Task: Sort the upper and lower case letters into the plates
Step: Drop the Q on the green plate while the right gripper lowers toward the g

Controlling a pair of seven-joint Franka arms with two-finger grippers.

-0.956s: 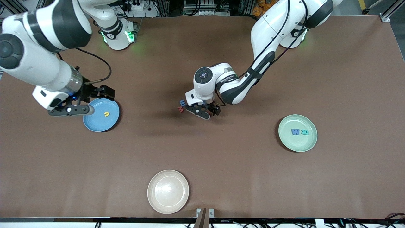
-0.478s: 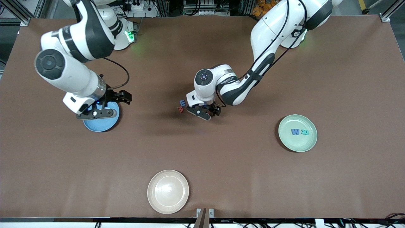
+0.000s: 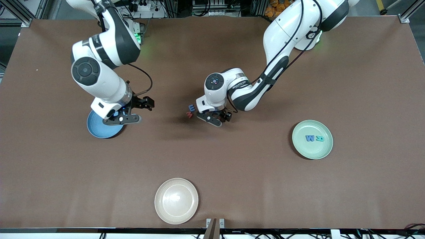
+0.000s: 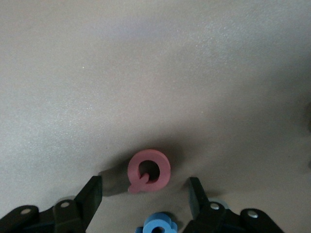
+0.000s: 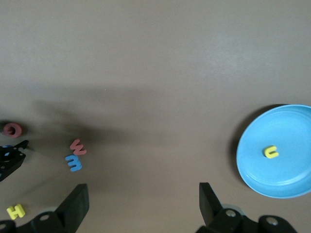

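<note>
The right gripper (image 3: 127, 114) hangs over the edge of the sky blue plate (image 3: 98, 129), on the side toward the table's middle. Its fingers (image 5: 75, 206) are spread wide with nothing between them. In the right wrist view the plate (image 5: 286, 167) carries one yellow letter (image 5: 270, 152), a small "u". The same view shows a red letter (image 5: 77, 146) and a blue letter (image 5: 74, 162) just beside each other on the bare table, between this gripper and the left one, plus a yellow "H" (image 5: 15, 210) lying apart from that pair.

The cream-beige dish (image 3: 176, 200) sits well apart from both grippers, nearest the front camera.

The left gripper (image 3: 215, 118) is down at the table near its middle, with the red and blue pair (image 3: 190, 111) just beside it toward the right arm's end. In the left wrist view its fingers (image 4: 90, 196) stand partly open on either side of a pink-red ring-shaped letter (image 4: 149, 170) that lies flat on the table (neither pad touches it, and a clear gap shows on each side). A second blue letter (image 4: 158, 224) lies close under the gripper body, only partly visible.

The pale mint green plate (image 3: 312, 139) is well apart from the left gripper, toward the left arm's end of the table, and holds a blue "W" (image 3: 309, 138) and a teal letter (image 3: 320, 138) just beside each other.
</note>
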